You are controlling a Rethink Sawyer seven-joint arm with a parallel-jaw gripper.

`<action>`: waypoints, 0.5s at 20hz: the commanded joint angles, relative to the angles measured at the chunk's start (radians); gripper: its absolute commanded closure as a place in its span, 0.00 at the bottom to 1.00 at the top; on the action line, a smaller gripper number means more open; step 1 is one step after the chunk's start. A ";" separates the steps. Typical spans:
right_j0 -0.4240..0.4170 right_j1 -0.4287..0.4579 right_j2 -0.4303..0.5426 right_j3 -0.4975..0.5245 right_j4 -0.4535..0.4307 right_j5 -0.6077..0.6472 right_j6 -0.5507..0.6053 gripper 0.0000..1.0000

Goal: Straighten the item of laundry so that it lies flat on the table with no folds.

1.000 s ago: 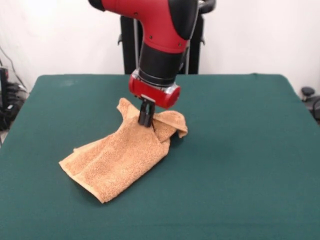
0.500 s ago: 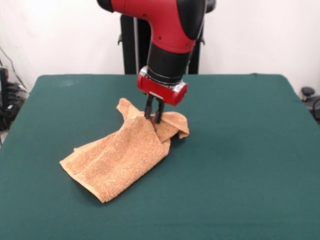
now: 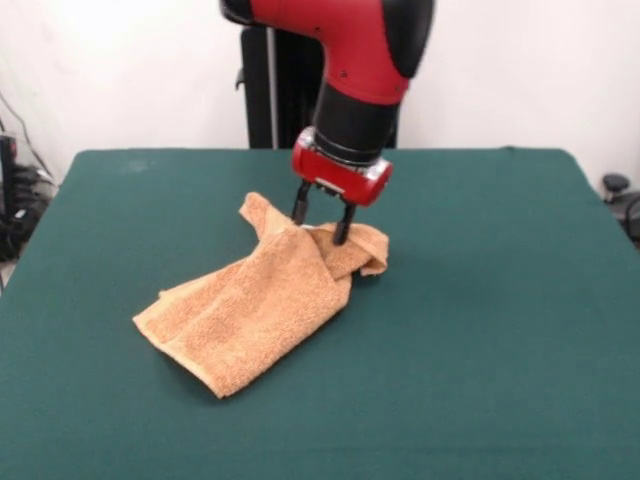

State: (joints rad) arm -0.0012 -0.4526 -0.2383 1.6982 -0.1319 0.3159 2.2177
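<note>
The item of laundry (image 3: 250, 310), an orange-tan terry towel, lies rumpled left of the middle of the green table (image 3: 480, 330). Its long body runs toward the near left. Its far end is bunched, with a flap folded over to the right (image 3: 365, 248) and a corner sticking up at the far left (image 3: 258, 210). My gripper (image 3: 321, 222) hangs from the red and black arm right over that bunched end. It is open, with its two black fingers (image 3: 343, 226) spread apart and their tips at the raised fold.
Cables and dark gear (image 3: 15, 200) sit past the table's left edge. A small black object (image 3: 618, 190) lies beyond the right edge. A white wall stands behind the table.
The arm has moved right. The fingers, close together on the fold a second ago, have spread apart. The towel has slid a little to the right.
</note>
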 commanded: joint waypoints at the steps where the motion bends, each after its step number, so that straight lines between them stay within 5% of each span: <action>1: 0.187 0.190 -0.054 -0.045 0.140 0.004 0.328 0.00; 7: 0.371 0.413 -0.249 -0.137 0.301 -0.235 0.439 0.00; 10: 0.393 0.473 -0.263 -0.158 0.373 -0.298 0.420 0.00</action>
State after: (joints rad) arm 0.2979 -0.2478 -0.4803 1.6371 0.0726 0.2309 2.2812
